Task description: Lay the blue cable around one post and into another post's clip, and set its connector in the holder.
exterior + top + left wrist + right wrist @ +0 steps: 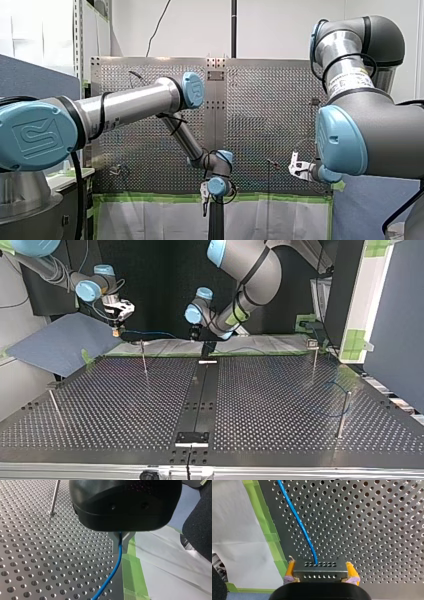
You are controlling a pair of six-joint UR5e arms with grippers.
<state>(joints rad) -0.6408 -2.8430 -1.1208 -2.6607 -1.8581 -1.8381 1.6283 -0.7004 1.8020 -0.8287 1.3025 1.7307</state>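
In the left wrist view the blue cable [113,570] is hidden under the left gripper's [120,537] black housing at one end and cut off at the other. In the right wrist view the connector's [320,566] near part is covered by the right gripper [321,572]. In the top view the cable's course is faint but can be traced.

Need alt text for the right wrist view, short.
The jaws of my right gripper, yellow-padded, are shut on the dark connector. The blue cable runs from it ahead across the perforated table, with green tape along the table's edge.
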